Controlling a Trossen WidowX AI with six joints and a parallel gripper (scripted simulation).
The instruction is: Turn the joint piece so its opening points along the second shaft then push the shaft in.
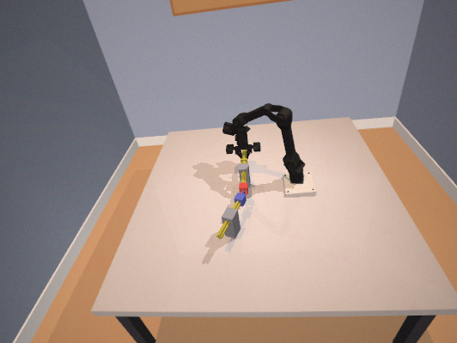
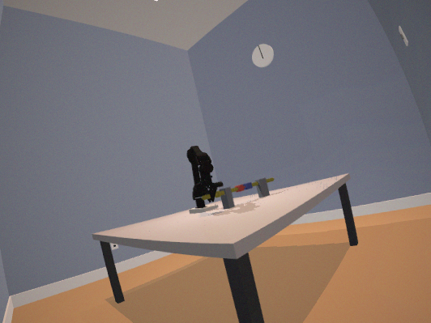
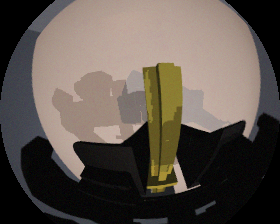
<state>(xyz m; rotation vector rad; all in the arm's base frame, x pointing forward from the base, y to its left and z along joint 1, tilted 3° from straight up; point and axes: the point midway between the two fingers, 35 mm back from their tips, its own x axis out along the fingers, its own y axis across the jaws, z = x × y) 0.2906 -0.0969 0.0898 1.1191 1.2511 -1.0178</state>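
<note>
The red joint piece [image 1: 243,188] [image 2: 241,188] meets the blue hinge part [image 1: 240,199] [image 2: 247,186] on the first yellow shaft [image 1: 222,229] [image 2: 271,180], which runs through its grey block [image 1: 232,223] [image 2: 263,189]. The second yellow shaft [image 1: 244,160] [image 2: 219,194] [image 3: 167,110] runs through the other grey block [image 1: 243,168] [image 2: 228,198], and its inner end reaches the red piece, roughly in line with it. How deep it sits in the opening cannot be seen. My gripper [image 1: 244,154] [image 2: 211,197] [image 3: 158,123] is shut on the second shaft's outer part, behind its block.
The arm's white base plate [image 1: 307,188] [image 2: 202,210] stands on the table [image 1: 326,252] [image 2: 170,231], to the right of the second shaft's block in the top view. The first shaft's outer end sticks out toward the front of that view.
</note>
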